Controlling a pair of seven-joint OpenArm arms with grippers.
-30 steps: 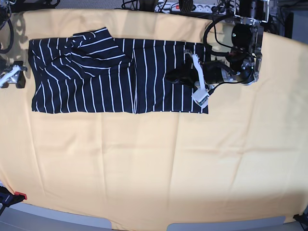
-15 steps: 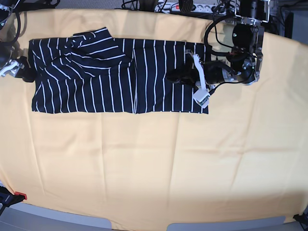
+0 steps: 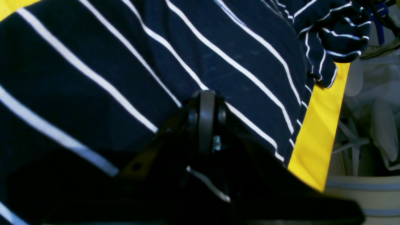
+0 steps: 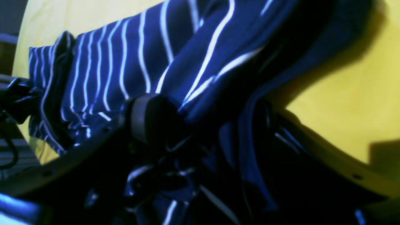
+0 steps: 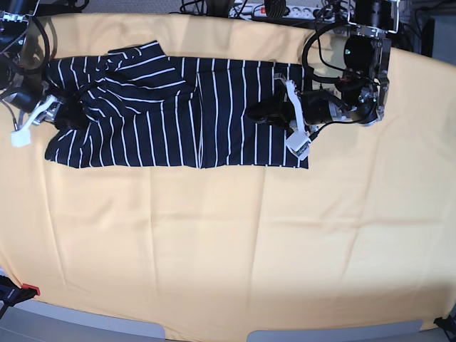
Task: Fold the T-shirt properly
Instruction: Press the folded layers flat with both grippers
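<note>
T-shirt | navy, thin white stripes | folded lengthwise into a flat band | sleeve end bunched

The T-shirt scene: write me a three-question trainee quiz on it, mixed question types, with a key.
1. True or false: the T-shirt lies on a yellow cloth.
2. Which gripper is shut on the shirt's end nearer the power strip? A) left gripper B) right gripper
3. Fill in: the shirt's stripes are ____.

Key: 1 true; 2 A; 3 white.
</note>
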